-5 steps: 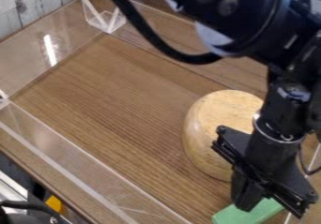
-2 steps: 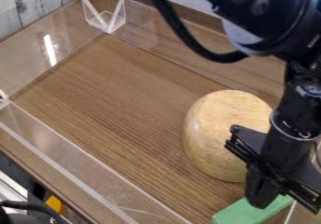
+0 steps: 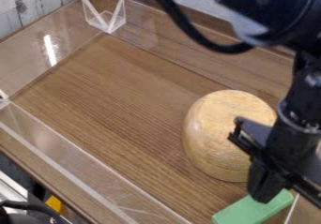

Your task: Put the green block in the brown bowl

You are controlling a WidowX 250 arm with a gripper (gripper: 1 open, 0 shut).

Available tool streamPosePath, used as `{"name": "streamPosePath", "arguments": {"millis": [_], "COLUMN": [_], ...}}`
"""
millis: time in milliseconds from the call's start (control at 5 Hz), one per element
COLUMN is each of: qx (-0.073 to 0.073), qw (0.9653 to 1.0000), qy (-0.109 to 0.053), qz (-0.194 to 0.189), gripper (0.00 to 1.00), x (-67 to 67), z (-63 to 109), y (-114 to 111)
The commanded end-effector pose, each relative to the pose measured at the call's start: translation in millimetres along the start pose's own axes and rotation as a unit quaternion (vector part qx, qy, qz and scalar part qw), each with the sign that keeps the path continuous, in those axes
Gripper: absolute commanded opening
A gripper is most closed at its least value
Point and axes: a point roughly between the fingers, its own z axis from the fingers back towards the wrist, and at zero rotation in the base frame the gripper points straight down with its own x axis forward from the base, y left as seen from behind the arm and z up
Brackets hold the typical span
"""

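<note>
I had the claw (image 3: 271, 198) shut over the green block (image 3: 254, 212), not gripping it, at the near right, beside the brown bowl (image 3: 226, 132); a weak pinch could drop it; the bowl looked upside down.

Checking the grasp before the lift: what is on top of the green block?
The claw comes down onto the green block, covering its upper right part. Its fingertips do not pinch the block. The brown bowl sits just behind.
</note>
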Motion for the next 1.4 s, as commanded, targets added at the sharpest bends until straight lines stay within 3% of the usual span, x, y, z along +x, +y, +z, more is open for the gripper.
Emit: {"name": "streamPosePath", "arguments": {"millis": [0,200,400,600,800,1000,1200], "qx": [-0.003,0.004,0.007,0.008,0.011,0.012,0.014], "qw": [0.9995,0.9990,0.9980,0.9969,0.9952,0.9957,0.9979], "qy": [-0.032,-0.038,-0.048,-0.057,-0.066,-0.061,-0.056], "qz": [0.003,0.022,0.039,0.055,0.071,0.069,0.030], "gripper": [0.00,0.00,0.00,1.00,1.00,1.00,1.00], "x": [8.8,13.4,14.4,8.1,0.8,1.2,1.0], "z": [37.0,42.3,37.0,31.2,26.5,16.7,5.2], "y": [9.7,25.4,31.0,33.8,37.2,37.9,28.8]}}
